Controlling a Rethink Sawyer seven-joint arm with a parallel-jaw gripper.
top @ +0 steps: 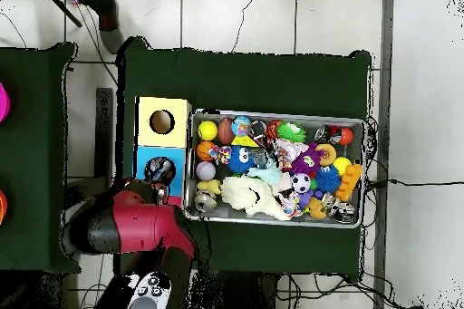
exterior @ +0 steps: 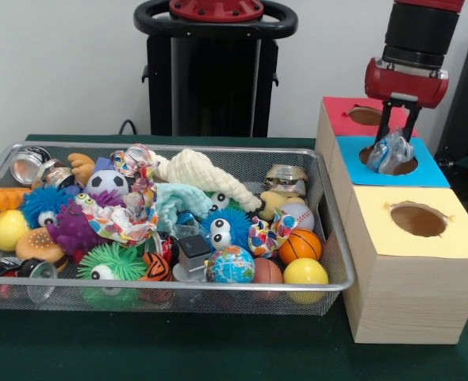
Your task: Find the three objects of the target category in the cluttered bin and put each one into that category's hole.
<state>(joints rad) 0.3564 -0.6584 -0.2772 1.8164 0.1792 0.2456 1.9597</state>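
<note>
Here, nearest the front camera, a strip of bare dark green tablecloth (exterior: 218, 349) runs along the table's front edge, open and free of objects. Just behind it sits the large shallow silver wire-mesh bin (exterior: 170, 284), packed to its rim with toys: a yellow smooth ball (exterior: 305, 271) and a small orange basketball (exterior: 300, 245) at its right front corner, a globe-printed ball (exterior: 230, 265) beside them, a green spiky rubber creature (exterior: 111, 262) toward the left front, and a cream knitted cloth (exterior: 206, 176) further back. Little free room shows inside the bin.

To the right of the bin, touching or just beside its short side, stand three wooden boxes in a row running away from the camera: the yellow-topped box (exterior: 412, 266) closest, then the blue-topped box (exterior: 393, 163), then the red-topped box (exterior: 361, 115), each with a round hole.

The red and black gripper (exterior: 394, 151) hangs over the blue-topped box's hole, its dark fingers (exterior: 383, 127) closed round a crumpled clear-and-blue plastic wrapper (exterior: 393, 152) that sits at the hole's mouth. The gripper is well clear of the bin.
</note>
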